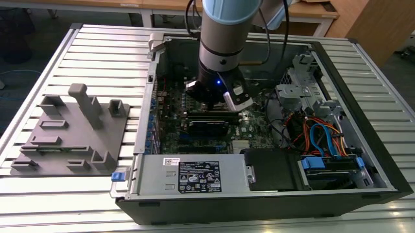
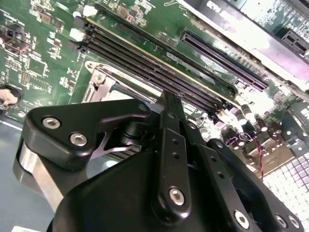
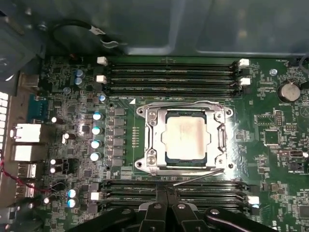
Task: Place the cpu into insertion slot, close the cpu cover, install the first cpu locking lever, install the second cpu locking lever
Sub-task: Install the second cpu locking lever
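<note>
In the first wrist view the cpu (image 3: pixel 186 138) lies flat in the insertion slot (image 3: pixel 143 163), its silver-tan top showing through the window of the cpu cover (image 3: pixel 153 131), which lies down over it. One thin wire locking lever (image 3: pixel 183 103) runs along the socket's far edge. A second lever (image 3: pixel 199 177) slants along the near edge, its free end just beside my gripper (image 3: pixel 167 192). The gripper's fingers are shut together with nothing between them. In the second wrist view the gripper (image 2: pixel 169 100) hovers low over the socket's metal rim (image 2: pixel 100 83). In the exterior view the gripper (image 1: pixel 206 99) is inside the open computer case.
Long black memory slots (image 3: pixel 171 75) flank the socket on both sides. The case walls (image 1: pixel 152 87), the power supply (image 1: pixel 188 174), the drive cage with coloured cables (image 1: pixel 318 136) and a black card (image 1: pixel 207 127) hem the arm in. A grey fixture (image 1: pixel 71 131) stands on the slatted table at the exterior view's left.
</note>
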`<state>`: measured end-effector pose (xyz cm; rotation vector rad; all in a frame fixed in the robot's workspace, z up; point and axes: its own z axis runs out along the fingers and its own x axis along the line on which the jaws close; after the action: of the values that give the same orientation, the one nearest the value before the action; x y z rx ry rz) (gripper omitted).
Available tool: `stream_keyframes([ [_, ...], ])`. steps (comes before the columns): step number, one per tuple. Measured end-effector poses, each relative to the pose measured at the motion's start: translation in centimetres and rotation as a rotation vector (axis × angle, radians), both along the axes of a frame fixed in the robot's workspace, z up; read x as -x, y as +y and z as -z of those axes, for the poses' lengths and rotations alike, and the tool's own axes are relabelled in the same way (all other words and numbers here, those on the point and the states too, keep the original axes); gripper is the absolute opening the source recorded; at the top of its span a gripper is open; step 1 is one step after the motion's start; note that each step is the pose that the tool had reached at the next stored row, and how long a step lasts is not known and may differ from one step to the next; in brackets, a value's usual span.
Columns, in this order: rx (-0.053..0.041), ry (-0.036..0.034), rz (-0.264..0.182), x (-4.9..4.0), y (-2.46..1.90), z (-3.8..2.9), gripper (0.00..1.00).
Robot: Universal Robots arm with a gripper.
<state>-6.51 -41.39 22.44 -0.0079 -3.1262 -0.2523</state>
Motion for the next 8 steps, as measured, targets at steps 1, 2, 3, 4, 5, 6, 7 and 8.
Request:
stream_keyframes([
  [1,-0.0036,0.0000,0.000,0.10,-0.01,0.04,0.10],
  [2,-0.0072,0.0000,0.000,0.20,-0.01,0.09,0.10],
  [3,-0.0101,0.0000,0.000,0.47,-0.01,0.13,0.10],
  [4,-0.0126,0.0000,0.000,0.75,-0.01,0.17,0.10],
  [5,-0.0147,0.0000,0.000,0.97,-0.01,0.24,0.10],
  [6,-0.0170,0.0000,0.000,1.10,-0.01,0.32,0.10],
  [7,-0.0194,0.0000,0.000,1.14,-0.01,0.40,0.10],
  [8,-0.0225,0.0001,0.000,1.14,-0.06,0.44,0.10],
])
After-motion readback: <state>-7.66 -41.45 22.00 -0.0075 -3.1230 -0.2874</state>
